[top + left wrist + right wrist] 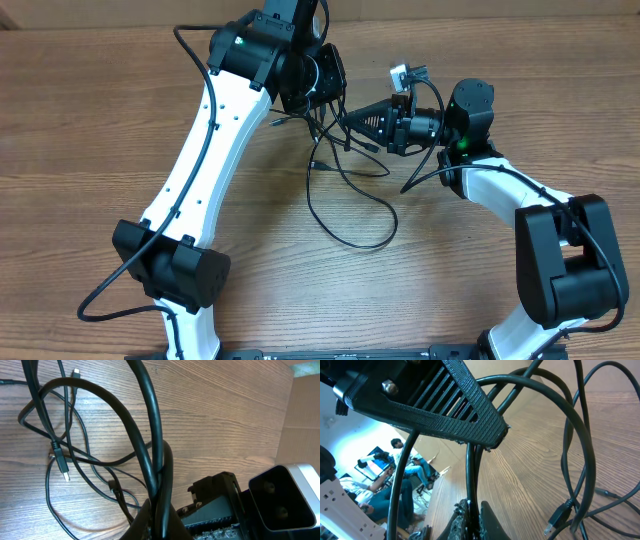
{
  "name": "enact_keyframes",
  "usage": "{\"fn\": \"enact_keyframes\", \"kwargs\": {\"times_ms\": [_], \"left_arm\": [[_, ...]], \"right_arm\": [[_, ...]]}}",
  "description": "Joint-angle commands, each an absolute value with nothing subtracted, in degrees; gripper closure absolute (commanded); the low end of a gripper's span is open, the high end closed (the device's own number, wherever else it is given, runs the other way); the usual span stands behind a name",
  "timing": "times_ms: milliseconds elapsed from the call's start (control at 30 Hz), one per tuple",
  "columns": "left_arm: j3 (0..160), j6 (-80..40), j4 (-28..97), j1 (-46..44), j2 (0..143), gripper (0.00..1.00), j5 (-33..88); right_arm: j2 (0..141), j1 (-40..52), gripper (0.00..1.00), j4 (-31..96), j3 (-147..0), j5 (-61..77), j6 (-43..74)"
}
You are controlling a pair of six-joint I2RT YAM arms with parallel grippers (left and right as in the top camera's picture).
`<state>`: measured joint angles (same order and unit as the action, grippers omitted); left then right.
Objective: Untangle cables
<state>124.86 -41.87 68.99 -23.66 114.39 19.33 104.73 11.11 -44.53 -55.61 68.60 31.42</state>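
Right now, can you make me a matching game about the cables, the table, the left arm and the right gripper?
Things:
1 cables
2 table
3 left arm's long part
4 right gripper

Matches:
A white
B shut on cables
C thin black loops
D brown wood

Pairs: 1-C, 2-D, 3-A, 4-B.
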Motion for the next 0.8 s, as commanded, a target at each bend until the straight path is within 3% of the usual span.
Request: {"fn": "enact_keyframes", "kwargs": {"times_ms": [0, 33, 100, 367, 567, 767], "left_arm": [[125.0, -40.2, 68.9, -24.4, 114.1, 0.89, 20.4], [125.0, -39.5, 69.0, -24.4, 114.1, 0.88, 20.4], [125.0, -38.7, 69.6, -24.4, 114.1, 0.96, 20.4], [125.0, -38.5, 70.5, -24.4, 114.1, 0.96, 20.4], [125.0, -38.3, 70.8, -24.4, 114.1, 0.96, 20.4], [125.1, -38.3, 67.3, -23.4, 114.1, 0.96, 22.0]], "right_arm": [[103.6, 10.7, 0.96, -45.4, -56.3, 68.2, 31.4], [103.6, 10.5, 0.96, -46.2, -56.3, 68.3, 31.5], [103.6, 10.5, 0.96, -49.7, -56.3, 68.2, 33.7], [103.6, 8.7, 0.96, -65.8, -56.3, 65.9, 43.7], [103.6, 6.8, 0.96, -63.4, -56.3, 65.7, 43.7], [103.6, 6.1, 0.96, -52.1, -56.3, 66.5, 41.5]]}}
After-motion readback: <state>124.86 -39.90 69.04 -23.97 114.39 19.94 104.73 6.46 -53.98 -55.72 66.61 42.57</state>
